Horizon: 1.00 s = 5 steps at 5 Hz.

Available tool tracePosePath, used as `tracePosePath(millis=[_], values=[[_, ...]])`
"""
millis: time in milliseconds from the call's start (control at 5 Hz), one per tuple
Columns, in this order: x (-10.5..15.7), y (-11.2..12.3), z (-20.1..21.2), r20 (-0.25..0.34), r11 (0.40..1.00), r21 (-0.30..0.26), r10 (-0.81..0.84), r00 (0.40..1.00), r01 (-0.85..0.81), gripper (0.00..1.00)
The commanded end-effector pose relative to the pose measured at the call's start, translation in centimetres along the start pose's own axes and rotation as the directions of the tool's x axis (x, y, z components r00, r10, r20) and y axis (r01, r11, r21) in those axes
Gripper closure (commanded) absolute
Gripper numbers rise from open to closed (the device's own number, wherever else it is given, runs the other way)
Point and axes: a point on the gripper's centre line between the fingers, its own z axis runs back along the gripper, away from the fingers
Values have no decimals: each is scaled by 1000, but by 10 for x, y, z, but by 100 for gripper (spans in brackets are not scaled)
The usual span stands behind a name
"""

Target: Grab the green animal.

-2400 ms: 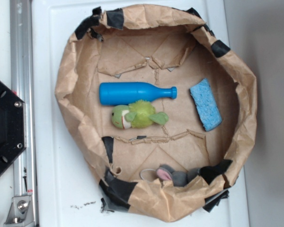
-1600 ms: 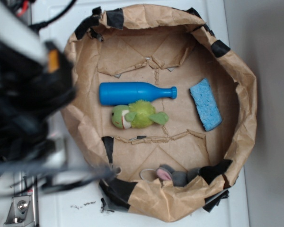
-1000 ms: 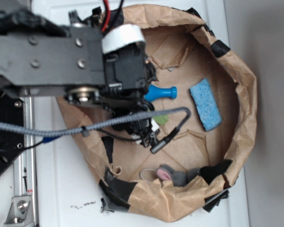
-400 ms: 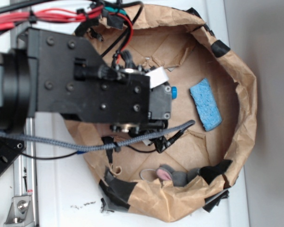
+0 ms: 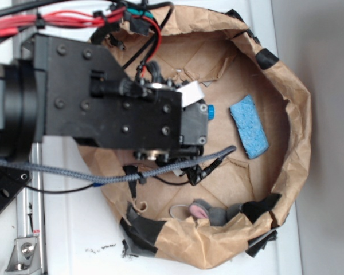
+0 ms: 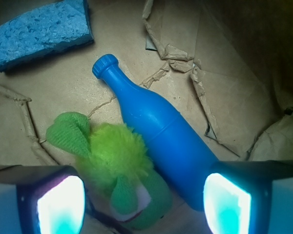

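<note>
Brown paper is lining the bowl (image 5: 286, 86) where the parted pincer (image 6: 144, 202), straddling green animal (image 6: 119, 165) and touching bottle (image 6: 161, 129), is risking pinching both.

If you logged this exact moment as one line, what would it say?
phase: approach | tool: open, above target | target: fuzzy lime-green plush animal, lying ungrasped between the fingers | neighbour: blue plastic bottle alongside it, also between the fingers | blue sponge apart

The exterior view is evenly and softly lit from above, sharp across the brown paper bin (image 5: 286, 114), with gentle shadows under its crumpled rim and no glare. The wrist view is dimmer and warmer; its upper right corner sinks into dark shadow. There the fingers (image 6: 61, 207) at the bottom edge glow overexposed cyan-white, blurred and out of focus.
</note>
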Motion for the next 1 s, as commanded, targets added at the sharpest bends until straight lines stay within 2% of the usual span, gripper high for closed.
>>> tracePosePath(millis=[0, 200, 400, 600, 800], values=[[1, -7, -33, -85, 986, -50, -163, 983, 159, 0], [5, -26, -43, -89, 965, -132, -239, 967, 227, 0], [13, -47, -48, -126, 933, -238, -305, 944, 270, 0], [12, -52, -48, -114, 902, -229, -399, 910, 366, 0], [12, -48, -45, -81, 888, -173, -443, 893, 425, 100]])
